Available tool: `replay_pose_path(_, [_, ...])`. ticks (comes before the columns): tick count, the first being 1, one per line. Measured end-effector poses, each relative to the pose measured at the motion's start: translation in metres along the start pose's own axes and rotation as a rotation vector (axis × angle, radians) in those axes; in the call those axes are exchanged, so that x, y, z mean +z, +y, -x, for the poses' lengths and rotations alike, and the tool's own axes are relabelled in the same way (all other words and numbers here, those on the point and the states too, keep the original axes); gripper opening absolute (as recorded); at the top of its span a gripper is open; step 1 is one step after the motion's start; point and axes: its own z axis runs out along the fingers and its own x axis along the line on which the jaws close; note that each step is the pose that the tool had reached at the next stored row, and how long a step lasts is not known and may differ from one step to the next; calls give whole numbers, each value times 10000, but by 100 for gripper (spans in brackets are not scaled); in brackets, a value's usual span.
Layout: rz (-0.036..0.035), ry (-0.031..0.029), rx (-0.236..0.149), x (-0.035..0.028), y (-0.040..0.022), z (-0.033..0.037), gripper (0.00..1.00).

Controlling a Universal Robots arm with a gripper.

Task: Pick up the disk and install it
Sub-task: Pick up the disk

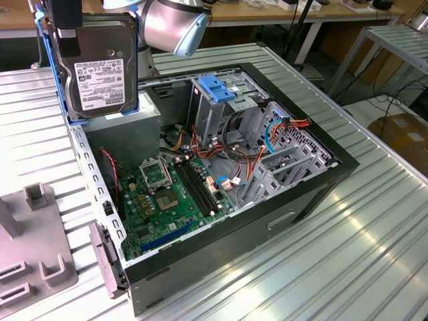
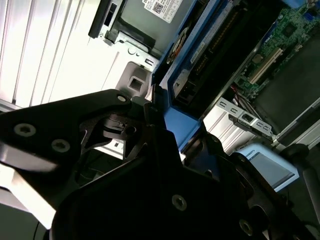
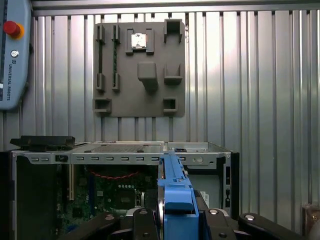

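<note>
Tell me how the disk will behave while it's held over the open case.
Likely rigid: the disk is a flat metal slab and hangs upright without sagging. Probably heavy for its size, given the metal body. The end effector grips its blue plastic frame edge-on, so it might slip or pivot if jolted; a drop into the open case could damage it.
</note>
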Motion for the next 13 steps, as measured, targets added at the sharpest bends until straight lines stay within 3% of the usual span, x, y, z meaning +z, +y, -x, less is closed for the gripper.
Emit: replay_pose_path(13, [0,0,1,-4,-310,4,37])
